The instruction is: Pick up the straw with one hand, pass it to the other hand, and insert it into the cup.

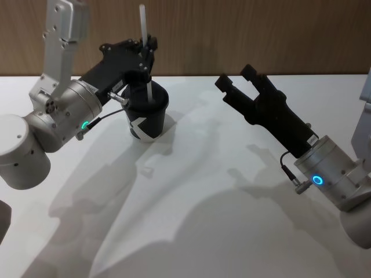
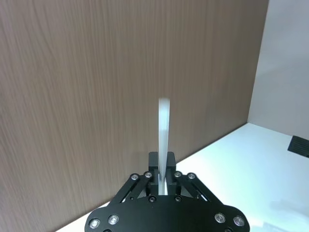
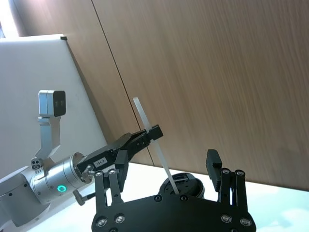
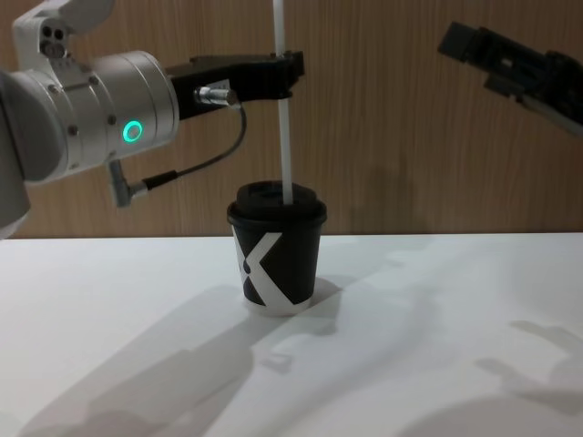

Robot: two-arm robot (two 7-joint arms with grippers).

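Jaws first, head view: left gripper clamps the straw partway up, over the cup on the white bench. Right gripper hangs well apart to the side, jaws spread and empty. Straw's lower end sits at the lid; how deep it goes I cannot tell.

Left wrist view: gripper pinches the thin white straw, which rises straight against a wood-grain wall.

Right wrist view: open gripper frames the straw, tilted, entering the round lid.

Chest view: straw is smooth, slender, upright from the lid. Cup is matt black paper with a bold white mark.

Risks, judged: a sideways pull could tip the light cup; pushing off-line could buckle the thin straw; releasing early may leave it leaning.
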